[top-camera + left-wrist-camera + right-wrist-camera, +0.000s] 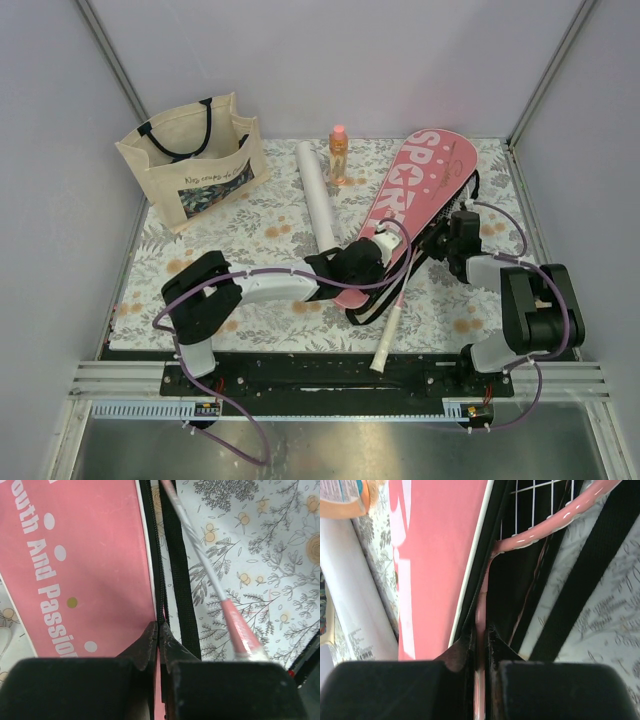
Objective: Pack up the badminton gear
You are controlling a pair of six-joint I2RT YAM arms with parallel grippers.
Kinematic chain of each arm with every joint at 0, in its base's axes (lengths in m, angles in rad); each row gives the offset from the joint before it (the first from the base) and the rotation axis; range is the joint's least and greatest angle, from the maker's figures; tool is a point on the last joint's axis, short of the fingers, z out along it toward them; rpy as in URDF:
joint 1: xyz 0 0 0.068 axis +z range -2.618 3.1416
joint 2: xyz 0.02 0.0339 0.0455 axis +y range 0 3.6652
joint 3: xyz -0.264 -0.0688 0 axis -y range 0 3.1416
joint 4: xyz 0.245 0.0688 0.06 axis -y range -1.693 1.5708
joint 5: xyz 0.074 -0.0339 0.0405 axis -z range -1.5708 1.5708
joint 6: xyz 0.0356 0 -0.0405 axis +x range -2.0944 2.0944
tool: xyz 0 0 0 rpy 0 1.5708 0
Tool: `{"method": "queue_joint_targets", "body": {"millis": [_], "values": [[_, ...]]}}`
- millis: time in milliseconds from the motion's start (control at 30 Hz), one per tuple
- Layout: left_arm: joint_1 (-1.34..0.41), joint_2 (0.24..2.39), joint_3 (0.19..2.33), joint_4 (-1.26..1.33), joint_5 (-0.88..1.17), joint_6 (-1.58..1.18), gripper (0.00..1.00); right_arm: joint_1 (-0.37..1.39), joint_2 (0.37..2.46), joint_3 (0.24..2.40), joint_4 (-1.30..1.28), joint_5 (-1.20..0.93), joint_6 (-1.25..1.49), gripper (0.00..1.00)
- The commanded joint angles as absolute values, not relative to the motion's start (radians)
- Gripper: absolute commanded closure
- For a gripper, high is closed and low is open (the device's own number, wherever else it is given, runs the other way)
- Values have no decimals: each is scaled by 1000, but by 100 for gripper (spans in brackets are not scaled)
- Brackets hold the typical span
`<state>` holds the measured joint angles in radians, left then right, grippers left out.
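The pink cover [420,180] lettered "SPORT" lies at the back right of the mat. My left gripper [377,245] is shut on the zipper edge near its narrow end, seen in the left wrist view [159,630] beside the pink cover [85,565]. A racket's shaft [200,555] runs next to it, and its white handle [390,335] points toward the front edge. My right gripper [462,222] is shut on the racket's pink shaft at the cover's open side. The strings [540,495] show inside the opening. The white tube [318,195] lies left of the cover. A second racket does not show.
An orange bottle [339,155] with a pink cap stands between the tube and the cover. A beige tote bag [190,160] with black straps stands at the back left. The cover's black strap [182,580] lies on the floral mat [250,225].
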<state>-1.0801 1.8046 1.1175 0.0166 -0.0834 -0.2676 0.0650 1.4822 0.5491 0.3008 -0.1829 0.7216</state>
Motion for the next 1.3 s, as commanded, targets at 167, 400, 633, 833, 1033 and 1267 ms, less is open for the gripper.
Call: {"method": "queue_joint_targets", "body": {"millis": [167, 400, 633, 833, 1033, 1267], "values": [[-1080, 1735, 1100, 28, -20, -383, 100, 28, 1695, 678, 765, -273, 851, 100], [-1081, 1735, 1082, 2, -12, -400, 100, 21, 1821, 750, 874, -293, 907, 100], [-1092, 1726, 1048, 5, -6, -434, 100, 17, 1893, 798, 969, -273, 980, 100], [-1101, 1688, 1023, 21, 61, -495, 100, 18, 1940, 785, 1098, -186, 1025, 100], [-1118, 1660, 1005, 61, 89, -572, 100, 18, 1970, 769, 1170, -106, 1019, 100], [-1147, 1661, 988, 97, 104, -630, 100, 25, 1991, 778, 1180, -43, 1040, 100]]}}
